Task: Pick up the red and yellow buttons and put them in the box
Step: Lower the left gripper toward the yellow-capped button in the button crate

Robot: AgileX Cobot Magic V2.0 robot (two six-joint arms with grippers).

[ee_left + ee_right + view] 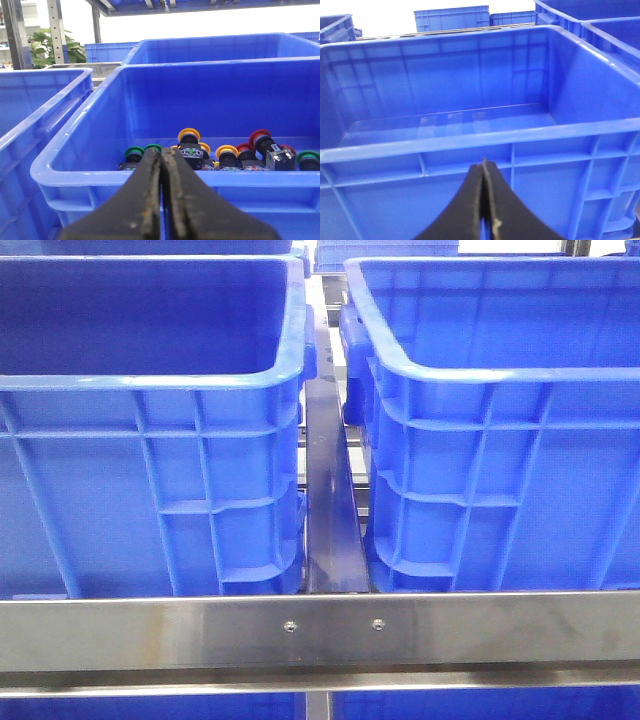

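The buttons lie in a loose row on the floor of the blue crate (75,167) that the left end effector (161,190) faces, near that crate's front wall. Among them are yellow-capped ones (189,135) and red-capped ones (260,136), mixed with green ones (134,151).

Each looks like a small, light, rigid plastic switch: a smooth domed cap on a dark body. The dome would likely slip, so pinching across the body or under the cap rim seems safer.

Both end effectors are fully closed and empty. The right end effector (484,200) faces the box (470,137), whose floor shows no buttons.
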